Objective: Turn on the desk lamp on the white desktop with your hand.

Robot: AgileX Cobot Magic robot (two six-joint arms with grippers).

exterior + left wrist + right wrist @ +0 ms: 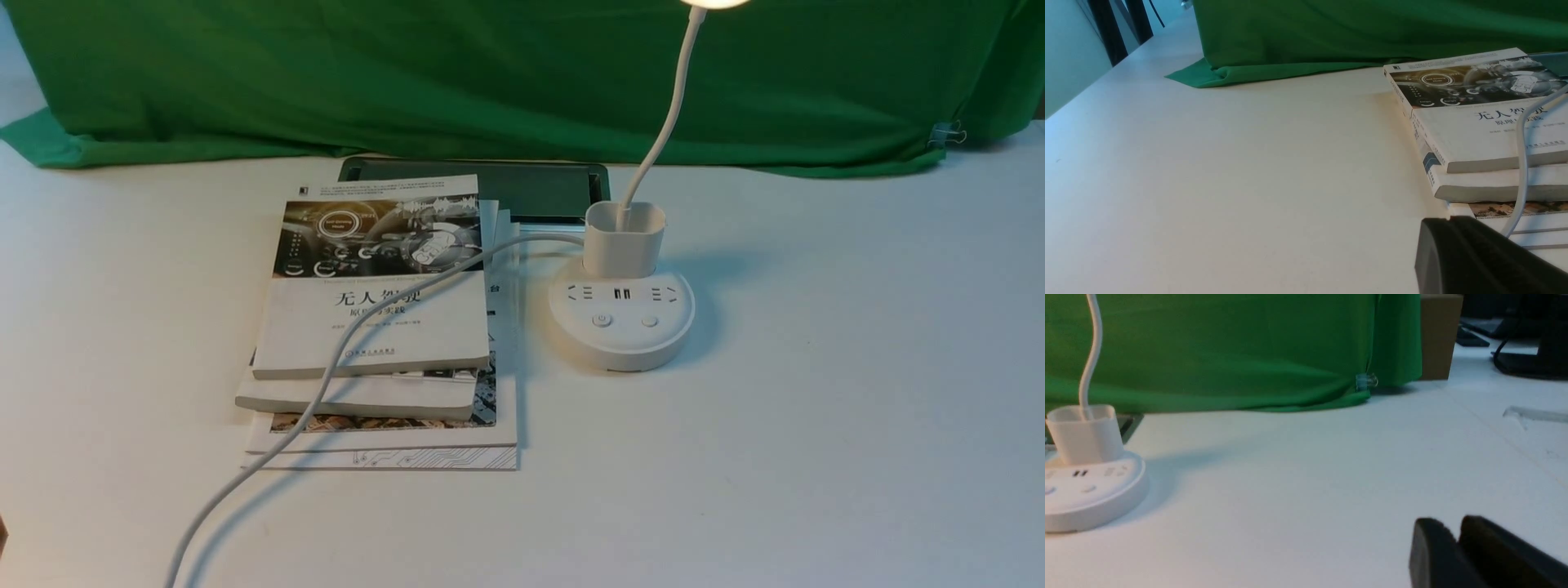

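Lit lamp: keep both hands clear of its base.

Front view: the white gooseneck desk lamp with a round puck base (622, 347) glows at its head; the base sits on the matte white desktop (816, 425), right of the stacked paperback books (375, 327). The press looks done, so another touch could undo it. Left wrist view: the black left gripper (1449, 220) is clenched on nothing, near the books left of the base. Right wrist view: the black right gripper (1455, 528), tips slightly parted and empty, is best held away from the buttons.
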